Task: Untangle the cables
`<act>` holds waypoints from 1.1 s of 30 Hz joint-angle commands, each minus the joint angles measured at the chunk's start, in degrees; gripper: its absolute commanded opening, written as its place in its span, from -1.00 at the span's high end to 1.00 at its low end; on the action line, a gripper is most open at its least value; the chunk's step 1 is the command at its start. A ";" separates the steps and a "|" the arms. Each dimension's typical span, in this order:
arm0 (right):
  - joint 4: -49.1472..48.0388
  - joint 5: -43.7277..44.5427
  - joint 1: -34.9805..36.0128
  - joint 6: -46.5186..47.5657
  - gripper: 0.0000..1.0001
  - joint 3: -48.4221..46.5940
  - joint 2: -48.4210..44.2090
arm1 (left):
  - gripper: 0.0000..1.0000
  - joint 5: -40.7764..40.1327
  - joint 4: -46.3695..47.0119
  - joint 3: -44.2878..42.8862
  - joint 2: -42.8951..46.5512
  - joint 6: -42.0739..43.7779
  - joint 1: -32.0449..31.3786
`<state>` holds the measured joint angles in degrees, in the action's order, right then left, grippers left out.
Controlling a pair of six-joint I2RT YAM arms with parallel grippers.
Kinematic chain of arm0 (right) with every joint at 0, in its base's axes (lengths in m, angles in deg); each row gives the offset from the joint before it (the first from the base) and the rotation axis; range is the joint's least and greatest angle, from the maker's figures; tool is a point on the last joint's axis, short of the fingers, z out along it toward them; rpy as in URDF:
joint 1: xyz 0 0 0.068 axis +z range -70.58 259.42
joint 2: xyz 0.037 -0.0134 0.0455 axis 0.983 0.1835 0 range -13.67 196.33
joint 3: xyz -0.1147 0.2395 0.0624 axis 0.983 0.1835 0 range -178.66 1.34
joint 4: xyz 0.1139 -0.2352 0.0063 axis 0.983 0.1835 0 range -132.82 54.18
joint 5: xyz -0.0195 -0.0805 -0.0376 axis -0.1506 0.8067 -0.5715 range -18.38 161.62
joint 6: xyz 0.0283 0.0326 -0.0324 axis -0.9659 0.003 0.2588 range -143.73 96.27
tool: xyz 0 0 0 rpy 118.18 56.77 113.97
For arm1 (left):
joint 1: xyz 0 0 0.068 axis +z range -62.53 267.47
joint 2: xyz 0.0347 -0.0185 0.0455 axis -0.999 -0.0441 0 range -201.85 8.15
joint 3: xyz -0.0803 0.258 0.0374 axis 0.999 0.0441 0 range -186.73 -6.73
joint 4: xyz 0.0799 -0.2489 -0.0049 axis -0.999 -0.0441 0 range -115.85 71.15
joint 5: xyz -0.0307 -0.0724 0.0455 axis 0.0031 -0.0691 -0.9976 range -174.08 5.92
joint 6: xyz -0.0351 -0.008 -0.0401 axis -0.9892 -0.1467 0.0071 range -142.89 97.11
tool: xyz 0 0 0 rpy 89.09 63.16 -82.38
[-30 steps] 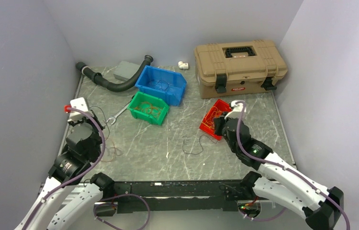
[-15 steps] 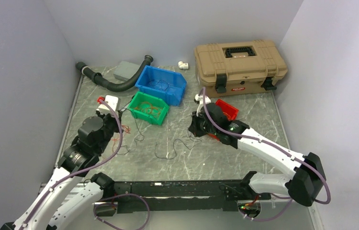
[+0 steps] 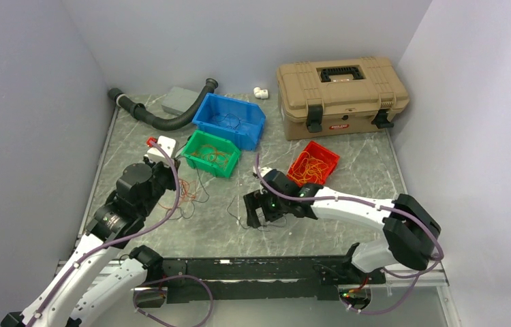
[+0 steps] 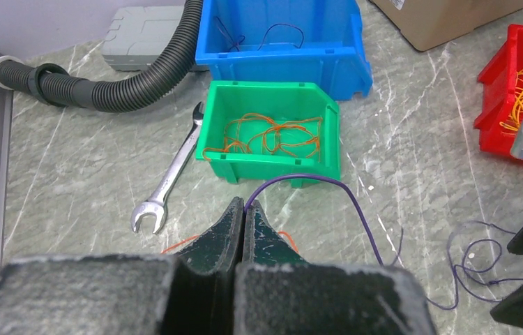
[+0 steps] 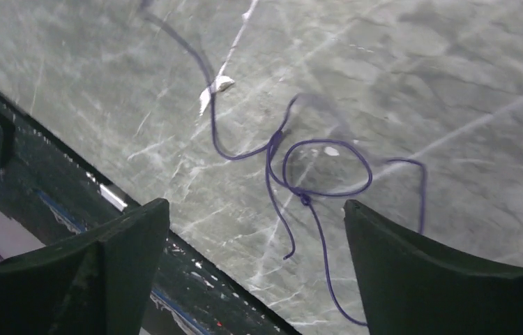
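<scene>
My left gripper (image 4: 245, 207) is shut on one end of a thin purple cable (image 4: 356, 209). The cable arches right and drops to the table, where it ends in loose knotted loops (image 5: 304, 195). My right gripper (image 5: 253, 206) hangs open just above that knot, one finger on each side and touching nothing. In the top view it sits at the table's near middle (image 3: 256, 208). A few orange cables (image 3: 183, 192) lie on the table under the left gripper. More orange cables lie in the green bin (image 4: 273, 139) and yellow ones in the red bin (image 4: 517, 91). Dark ones lie in the blue bin (image 4: 279, 35).
A steel wrench (image 4: 168, 181) lies left of the green bin. A black corrugated hose (image 4: 105, 84) and a grey box (image 4: 143, 24) sit at the back left. The tan toolbox (image 3: 341, 95) is at the back right. The black base rail (image 5: 49, 181) runs close under the right gripper.
The right arm swung from the red bin left and nearer, and its gripper opened over the purple knot. The left arm moved right with the purple cable still pinched.
</scene>
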<state>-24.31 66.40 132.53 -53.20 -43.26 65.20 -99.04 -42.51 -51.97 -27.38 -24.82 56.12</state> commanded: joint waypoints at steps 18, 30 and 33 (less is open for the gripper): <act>8.69 19.15 0.46 -19.79 -1.00 4.48 -19.91 | 1.00 -1.70 -0.07 -0.12 0.72 0.30 0.12; -8.90 10.42 -1.13 -31.53 -1.00 16.98 -19.01 | 1.00 -1.21 0.02 -0.05 1.63 0.35 0.15; -10.40 10.76 -0.56 -30.00 -1.00 12.99 -11.98 | 1.00 -1.23 0.00 0.04 2.10 0.20 0.09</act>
<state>-27.20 78.12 131.26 -82.14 -25.34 46.97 -100.42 -43.58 -51.95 -26.40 -24.84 56.12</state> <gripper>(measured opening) 0.997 0.013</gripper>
